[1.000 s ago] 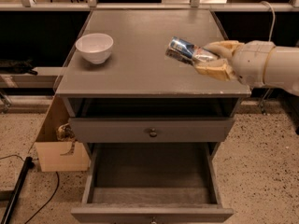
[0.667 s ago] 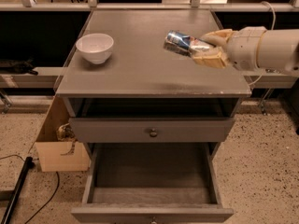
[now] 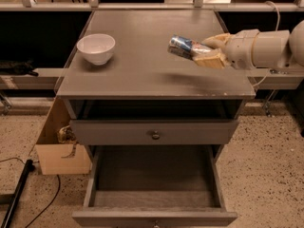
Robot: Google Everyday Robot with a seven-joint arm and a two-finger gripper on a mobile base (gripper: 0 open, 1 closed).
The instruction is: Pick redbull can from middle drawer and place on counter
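Note:
The redbull can (image 3: 182,46), silver and blue, lies on its side in my gripper (image 3: 202,51), held over the right part of the counter (image 3: 142,56). The gripper's tan fingers are shut on the can; the white arm comes in from the right. The can's shadow falls on the counter below it. The middle drawer (image 3: 154,184) is pulled out below, with nothing in its grey inside. The drawer front above it, with a knob (image 3: 155,135), is closed.
A white bowl (image 3: 96,48) stands on the counter's left side. A cardboard box (image 3: 59,146) sits on the floor left of the cabinet, with a black cable beside it. Dark shelving and a rail run behind the counter.
The gripper with the can has moved slightly left, farther back over the counter. The drawer and bowl have not moved.

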